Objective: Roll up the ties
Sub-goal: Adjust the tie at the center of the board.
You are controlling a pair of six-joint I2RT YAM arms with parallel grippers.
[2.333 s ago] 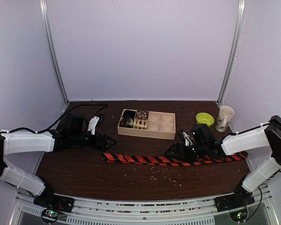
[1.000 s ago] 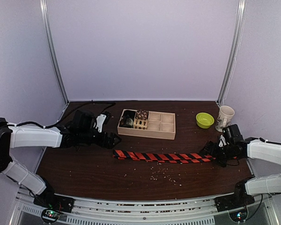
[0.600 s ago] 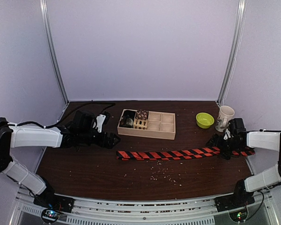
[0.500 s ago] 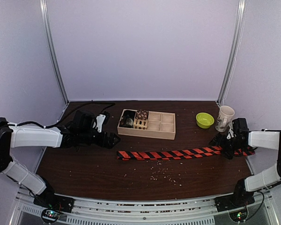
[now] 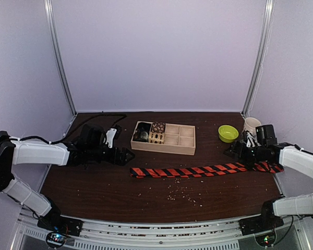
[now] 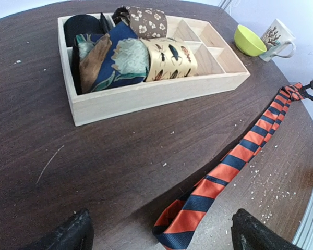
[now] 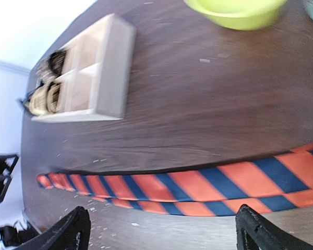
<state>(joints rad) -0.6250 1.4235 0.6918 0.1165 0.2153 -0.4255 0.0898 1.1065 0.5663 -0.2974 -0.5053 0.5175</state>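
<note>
Across the table (image 5: 94,190), the striped tie (image 5: 198,171) lies unrolled.

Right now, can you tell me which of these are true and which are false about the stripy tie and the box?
1. The striped tie lies stretched out flat on the table. True.
2. Every compartment of the wooden tray is full. False: only the compartments at its left end hold rolled ties; the rest are empty.
3. The green bowl sits beside the mug. True.
4. The left fingers are squeezing the tie. False: they are wide apart, and the tie's left end lies loose on the table near them.
</note>
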